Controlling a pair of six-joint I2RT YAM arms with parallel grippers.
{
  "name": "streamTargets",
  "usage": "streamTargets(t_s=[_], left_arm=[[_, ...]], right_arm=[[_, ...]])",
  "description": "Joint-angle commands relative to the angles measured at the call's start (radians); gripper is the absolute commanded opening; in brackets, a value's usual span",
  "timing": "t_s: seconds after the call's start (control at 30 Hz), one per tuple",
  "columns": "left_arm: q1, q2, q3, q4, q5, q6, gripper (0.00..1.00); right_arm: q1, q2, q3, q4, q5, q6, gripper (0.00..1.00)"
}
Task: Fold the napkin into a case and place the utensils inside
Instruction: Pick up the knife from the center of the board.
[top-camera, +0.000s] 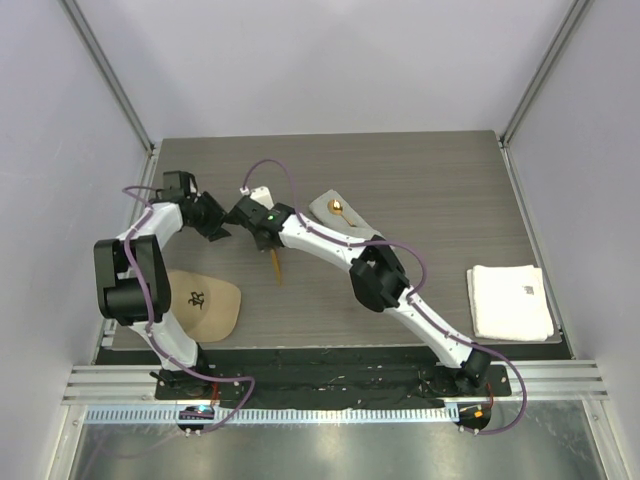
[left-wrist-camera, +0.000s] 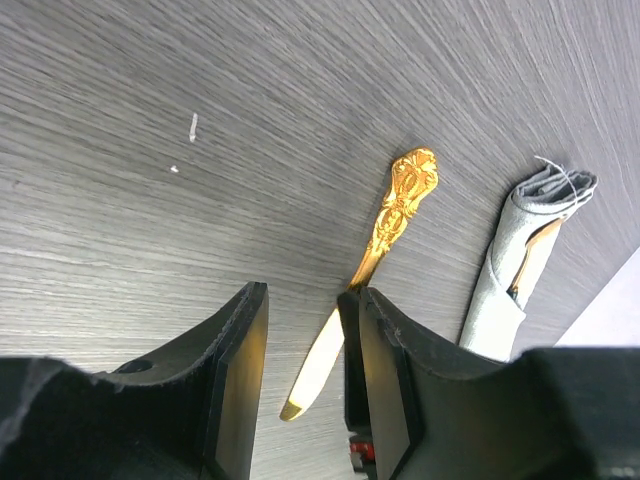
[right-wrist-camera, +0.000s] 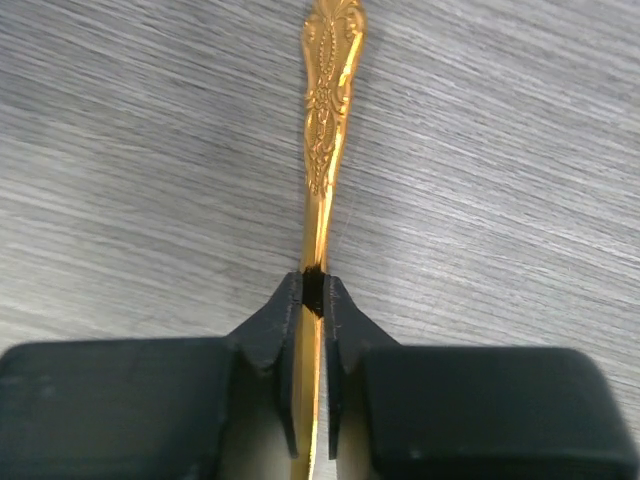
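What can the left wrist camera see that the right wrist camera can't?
Only the left wrist view shows the folded napkin case with a gold utensil tucked inside, and the open left gripper. Only the right wrist view shows both fingers of the right gripper, close on either side of the gold knife. Both show that knife's fancy handle and the grey table.

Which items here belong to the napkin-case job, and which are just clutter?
Job:
- grey napkin case, already folded
- gold spoon, tucked in it
- gold knife, on the table beside it

Lying about:
- tan cap
- white towel
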Motion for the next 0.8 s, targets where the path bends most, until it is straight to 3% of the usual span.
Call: streamTargets(t_s=[0.0, 0.17, 0.2, 0.23, 0.33, 0.47, 0.63, 0.77], left_arm=[[0.009, -0.049, -0.005, 0.013, 0.029, 0.006, 0.45], [0.015, -0.072, -0.008, 0.013, 0.040, 0.003, 0.45], [0.015, -0.073, -0.009, 0.019, 0.037, 0.001, 0.46], [0.015, -0.073, -0.012, 0.019, 0.035, 0.000, 0.46], [0.010, -0.041, 0.005, 0.015, 0.079, 0.010, 0.47], [-0.043, 0.020, 0.051, -0.040, 0.021, 0.065, 0.48], [-0.146, 0.089, 0.092, -0.048, -0.023, 0.004, 0.56], [-0.171, 0.155, 0.149, -0.053, -0.013, -0.008, 0.56]], right_arm=[[0.028, 0.152, -0.059, -0.135, -0.162, 0.033, 0.16], [0.030, 0.152, -0.074, -0.107, -0.208, 0.053, 0.17], [0.035, 0.150, -0.077, -0.100, -0.197, 0.055, 0.03], [0.033, 0.158, -0.077, -0.096, -0.194, 0.055, 0.01], [0.033, 0.143, -0.098, -0.121, -0.154, 0.053, 0.01], [0.036, 0.068, -0.175, -0.112, -0.064, 0.015, 0.01], [0.039, 0.028, -0.217, -0.087, -0.012, -0.014, 0.01], [0.050, 0.014, -0.246, -0.058, -0.007, -0.014, 0.01]])
